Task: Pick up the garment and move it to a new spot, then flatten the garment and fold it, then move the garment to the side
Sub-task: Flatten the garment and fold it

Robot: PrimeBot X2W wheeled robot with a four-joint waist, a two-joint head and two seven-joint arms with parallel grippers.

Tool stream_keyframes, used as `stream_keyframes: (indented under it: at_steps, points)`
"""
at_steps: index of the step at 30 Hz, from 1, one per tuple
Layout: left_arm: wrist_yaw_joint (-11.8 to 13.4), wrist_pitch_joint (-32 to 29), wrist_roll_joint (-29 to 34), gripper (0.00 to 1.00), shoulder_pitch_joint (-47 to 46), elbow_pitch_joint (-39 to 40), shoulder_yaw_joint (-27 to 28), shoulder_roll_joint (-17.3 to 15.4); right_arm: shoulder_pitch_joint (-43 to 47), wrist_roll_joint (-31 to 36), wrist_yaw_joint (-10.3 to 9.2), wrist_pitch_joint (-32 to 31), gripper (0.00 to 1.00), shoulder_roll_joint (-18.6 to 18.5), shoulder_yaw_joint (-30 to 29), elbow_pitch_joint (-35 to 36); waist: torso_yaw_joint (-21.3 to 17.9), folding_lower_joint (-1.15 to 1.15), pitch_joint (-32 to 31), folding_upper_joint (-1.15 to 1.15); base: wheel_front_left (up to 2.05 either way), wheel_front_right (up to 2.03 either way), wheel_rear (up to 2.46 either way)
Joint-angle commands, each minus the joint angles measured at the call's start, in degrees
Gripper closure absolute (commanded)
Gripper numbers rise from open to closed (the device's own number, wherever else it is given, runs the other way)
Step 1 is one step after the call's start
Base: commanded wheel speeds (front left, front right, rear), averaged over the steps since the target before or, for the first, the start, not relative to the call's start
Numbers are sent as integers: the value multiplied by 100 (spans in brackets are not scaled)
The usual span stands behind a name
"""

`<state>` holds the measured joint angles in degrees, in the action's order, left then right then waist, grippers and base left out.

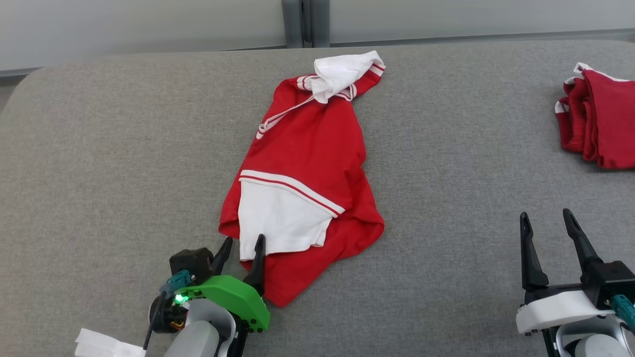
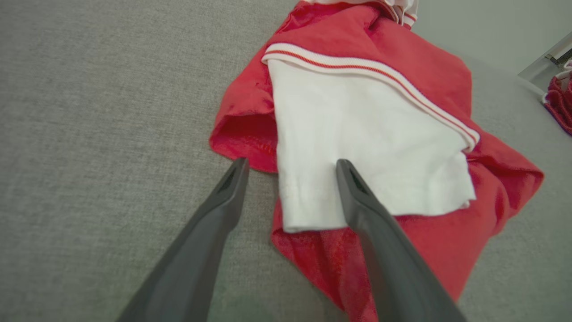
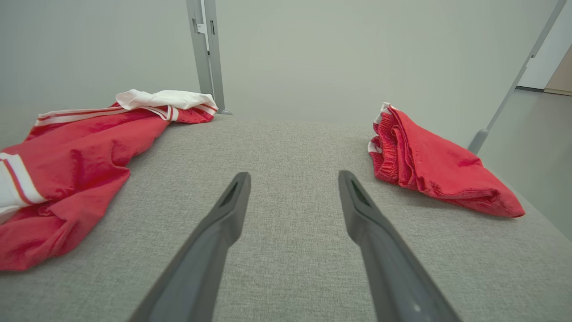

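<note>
The garment [image 1: 312, 153] is a crumpled red shirt with white sleeves and striped trim, lying lengthwise in the middle of the grey surface. Its near white sleeve [image 2: 366, 147] faces my left gripper [image 1: 243, 244], which stands open at the garment's near edge. One finger [image 2: 353, 188] lies over the white sleeve, the other over bare grey fabric just left of the red hem; nothing is pinched. My right gripper [image 1: 545, 222] is open at the lower right, well away from the garment [image 3: 71, 170], with bare surface between its fingers.
A second red garment [image 1: 603, 116] lies folded at the far right edge, also seen in the right wrist view [image 3: 433, 167]. The grey padded surface [image 1: 124, 163] ends at a pale wall with a metal post [image 1: 305, 22] behind. White paper [image 1: 101, 344] sits at the lower left.
</note>
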<state>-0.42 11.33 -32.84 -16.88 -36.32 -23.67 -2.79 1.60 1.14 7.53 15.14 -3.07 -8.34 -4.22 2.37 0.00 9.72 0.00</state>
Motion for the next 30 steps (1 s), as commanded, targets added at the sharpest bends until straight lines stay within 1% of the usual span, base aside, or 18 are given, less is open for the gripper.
stream_keyframes:
  at_steps: [1,7,13,15,16,17,19,20,21,22,28,30]
  points:
    - [27,64,-82,0,-108,-84,23,-24,-50,-14,-9,0,0,-7,-12,-12,-75,0,34,0,0,0,0]
    - [-45,223,-140,0,-235,-319,-59,-23,-4,-21,-9,0,0,4,-44,-36,-95,0,-10,0,0,0,0]
    - [35,331,-170,0,-289,-346,-187,-23,8,-38,-9,0,0,10,-25,-67,-90,0,-55,0,0,0,0]
    - [54,339,-175,9,-298,-336,-225,-23,-2,-46,-9,0,0,11,-20,-80,-95,0,-49,0,0,0,0]
    - [54,342,-165,22,-304,-336,-250,-23,-11,-45,-9,0,0,11,-23,-84,-100,0,-43,0,0,0,0]
    - [60,346,-166,29,-304,-337,-265,-23,-17,-49,-9,0,0,12,-26,-90,-105,0,-40,0,0,0,0]
    - [67,353,-144,54,-317,-358,-300,-23,-33,-54,-9,0,0,12,-22,-99,-126,0,-29,0,0,0,0]
    - [72,358,-130,62,-324,-361,-307,-23,-40,-61,-9,0,0,13,-25,-102,-135,0,-25,0,0,0,0]
    - [71,363,-107,84,-334,-360,-327,-23,-46,-73,-9,0,0,13,-28,-105,-146,0,-23,0,0,0,0]
    - [55,367,-75,100,-349,-349,-351,-24,-47,-81,-9,-1,0,13,-26,-108,-159,0,-23,0,0,0,0]
    - [113,372,100,100,-560,20,-397,-142,-63,-170,-9,-1,0,12,-4,-166,-321,0,-75,0,0,0,0]
    - [115,260,124,100,-665,235,-415,-192,-58,-218,-9,-1,0,14,29,-189,-415,0,-108,0,0,0,0]
